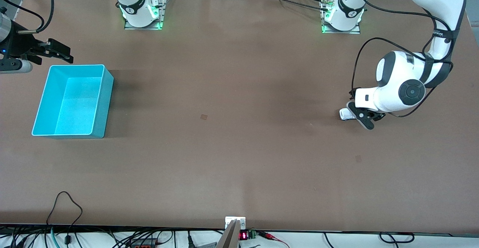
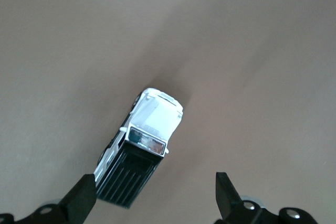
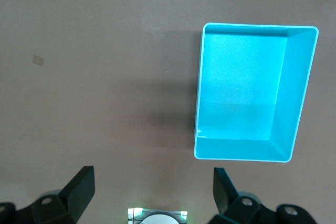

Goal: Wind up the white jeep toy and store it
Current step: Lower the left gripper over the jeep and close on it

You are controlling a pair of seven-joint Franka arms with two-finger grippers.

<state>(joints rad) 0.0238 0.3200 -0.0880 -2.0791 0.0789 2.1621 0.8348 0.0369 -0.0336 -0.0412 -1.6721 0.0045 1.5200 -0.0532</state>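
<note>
The white jeep toy (image 1: pixel 345 114) stands on the table toward the left arm's end. In the left wrist view the jeep (image 2: pixel 140 148) shows its white hood, dark windscreen and black ribbed roof. My left gripper (image 1: pixel 360 117) is low over it and open (image 2: pixel 155 199). The jeep's rear sits close beside one finger (image 2: pixel 83 196) and the other finger is well apart from it. The turquoise bin (image 1: pixel 106 91) is empty, toward the right arm's end. My right gripper (image 1: pixel 61 52) waits open and empty in the air beside the bin's rim (image 3: pixel 202 77).
The right arm's base (image 3: pixel 157 216) with green lights shows between the right fingers. Both bases (image 1: pixel 142 14) stand along the table's edge farthest from the front camera. Cables (image 1: pixel 67 210) and a small display (image 1: pixel 243 235) lie at the edge nearest that camera.
</note>
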